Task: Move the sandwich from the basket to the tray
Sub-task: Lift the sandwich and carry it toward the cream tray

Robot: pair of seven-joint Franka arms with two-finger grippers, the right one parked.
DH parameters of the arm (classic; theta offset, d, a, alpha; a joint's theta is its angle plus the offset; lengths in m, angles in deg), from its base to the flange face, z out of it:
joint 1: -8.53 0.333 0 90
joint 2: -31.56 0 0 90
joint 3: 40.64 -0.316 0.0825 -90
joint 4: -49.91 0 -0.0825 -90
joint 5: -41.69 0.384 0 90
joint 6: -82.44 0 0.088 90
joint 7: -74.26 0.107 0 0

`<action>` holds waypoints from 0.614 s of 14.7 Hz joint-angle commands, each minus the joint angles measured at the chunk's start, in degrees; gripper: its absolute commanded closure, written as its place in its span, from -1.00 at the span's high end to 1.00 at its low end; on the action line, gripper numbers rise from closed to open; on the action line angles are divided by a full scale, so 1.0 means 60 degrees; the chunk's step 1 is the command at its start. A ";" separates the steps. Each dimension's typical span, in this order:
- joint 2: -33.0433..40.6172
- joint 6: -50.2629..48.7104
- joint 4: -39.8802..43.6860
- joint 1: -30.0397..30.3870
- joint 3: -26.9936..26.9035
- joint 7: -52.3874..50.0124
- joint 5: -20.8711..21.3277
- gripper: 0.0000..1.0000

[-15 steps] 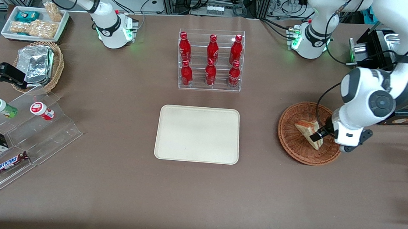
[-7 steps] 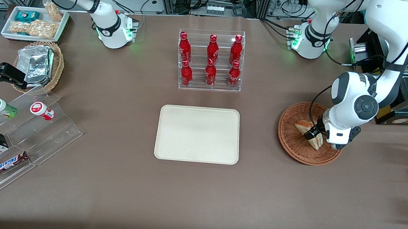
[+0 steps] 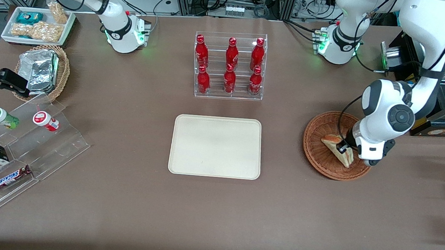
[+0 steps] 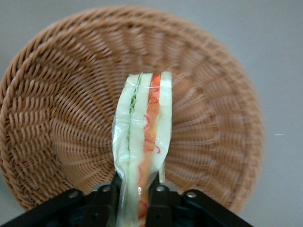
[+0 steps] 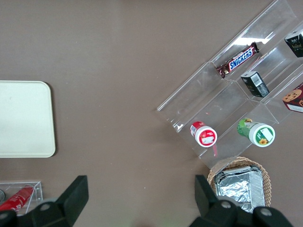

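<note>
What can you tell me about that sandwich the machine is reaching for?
The sandwich is a small wedge of pale white bread, with green and orange-red filling showing in stripes along its cut edge, wrapped in what looks like clear film. It stands on edge in the round reddish-brown woven basket, toward the working arm's end of the table. The gripper is shut on it, one black finger pressing each bread face. It has not reached the cream tray, which lies beside the basket.

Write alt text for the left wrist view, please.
The gripper is shut on the sandwich, held on edge so its orange and green filling shows, over the basket. Bare table surrounds the basket.
</note>
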 commanded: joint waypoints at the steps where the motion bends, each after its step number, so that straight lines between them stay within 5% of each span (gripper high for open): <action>1: 0.0707 -0.1671 0.1302 -0.0108 0.0463 -0.0099 0.0149 -0.84; 5: -0.0050 -0.3127 0.3633 -0.0924 0.2204 0.0003 0.0294 -0.80; 9: -0.2639 -0.3083 0.5609 -0.3194 0.2354 0.0150 0.1247 -0.74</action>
